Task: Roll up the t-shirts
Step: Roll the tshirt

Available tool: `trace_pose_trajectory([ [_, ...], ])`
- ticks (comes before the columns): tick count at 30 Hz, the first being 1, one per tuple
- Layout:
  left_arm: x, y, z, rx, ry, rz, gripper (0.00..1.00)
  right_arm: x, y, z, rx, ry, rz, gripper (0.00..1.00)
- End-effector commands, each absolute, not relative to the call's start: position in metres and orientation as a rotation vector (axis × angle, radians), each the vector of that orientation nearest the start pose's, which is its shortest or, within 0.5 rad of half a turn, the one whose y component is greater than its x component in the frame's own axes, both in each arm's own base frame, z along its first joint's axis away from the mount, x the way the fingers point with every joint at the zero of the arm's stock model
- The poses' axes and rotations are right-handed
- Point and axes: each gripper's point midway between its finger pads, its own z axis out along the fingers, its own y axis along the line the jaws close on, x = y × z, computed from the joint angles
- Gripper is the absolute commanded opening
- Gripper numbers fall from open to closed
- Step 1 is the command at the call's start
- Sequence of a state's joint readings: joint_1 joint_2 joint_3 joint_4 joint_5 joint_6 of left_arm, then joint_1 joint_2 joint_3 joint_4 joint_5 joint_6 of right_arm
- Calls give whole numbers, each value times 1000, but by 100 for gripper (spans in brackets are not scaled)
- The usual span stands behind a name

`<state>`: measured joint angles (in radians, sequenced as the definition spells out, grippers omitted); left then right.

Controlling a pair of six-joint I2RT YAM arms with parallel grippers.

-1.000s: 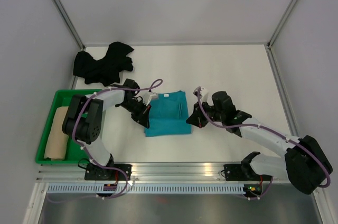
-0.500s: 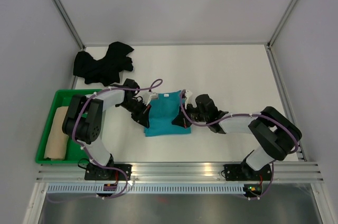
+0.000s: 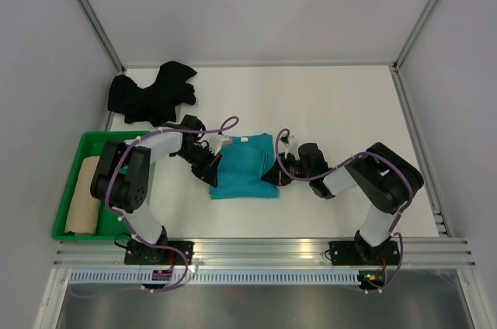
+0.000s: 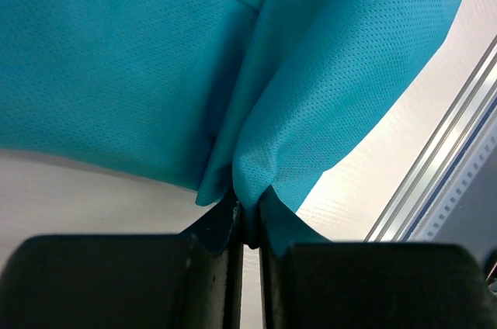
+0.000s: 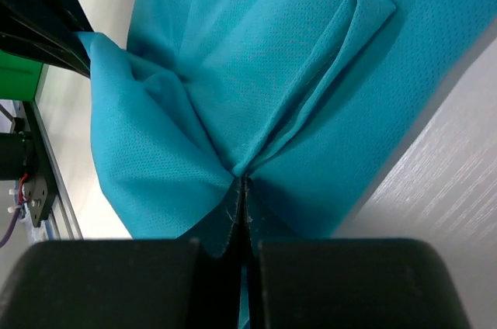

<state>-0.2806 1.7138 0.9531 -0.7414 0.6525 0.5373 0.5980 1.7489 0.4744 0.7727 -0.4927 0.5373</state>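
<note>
Teal shirt [image 3: 242, 167]: lies mid-worktop, toward the near edge, folded into a rough rectangle, with one arm at each side edge.

Left claw [image 4: 248, 224]: fingers drawn together on a pinch of the teal shirt's left edge. In the wrist view the cloth rises out of the narrow slit between the fingers and fans upward in two folds. Pale worktop [image 3: 334, 104] shows beneath, and a metal rail [image 4: 435, 166] runs at the right of that view.

Right claw [image 5: 242, 209]: clamped on the shirt's right edge, its fingers nearly closed with only cloth between them. Creases run out from the pinch, and one long raised fold runs toward the upper right of the wrist view.

Black shirt [image 3: 151, 95]: crumpled heap at the far left corner of the worktop, right beside the left arm.

Beige shirt [image 3: 84, 197]: rolled into a log, lying in the left part of the green tray [image 3: 74, 233]. The tray sits at the left near edge, just beside the left arm.
</note>
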Motion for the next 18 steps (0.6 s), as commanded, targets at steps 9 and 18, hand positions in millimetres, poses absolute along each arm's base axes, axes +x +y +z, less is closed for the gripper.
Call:
trace_pose_trajectory([
  [9, 283, -128, 63, 962, 2496, -704, 27, 254, 295, 29, -357, 2138, 1218, 0],
  [18, 283, -130, 67, 960, 2465, -725, 23, 260, 286, 43, -445, 2152, 1091, 0],
])
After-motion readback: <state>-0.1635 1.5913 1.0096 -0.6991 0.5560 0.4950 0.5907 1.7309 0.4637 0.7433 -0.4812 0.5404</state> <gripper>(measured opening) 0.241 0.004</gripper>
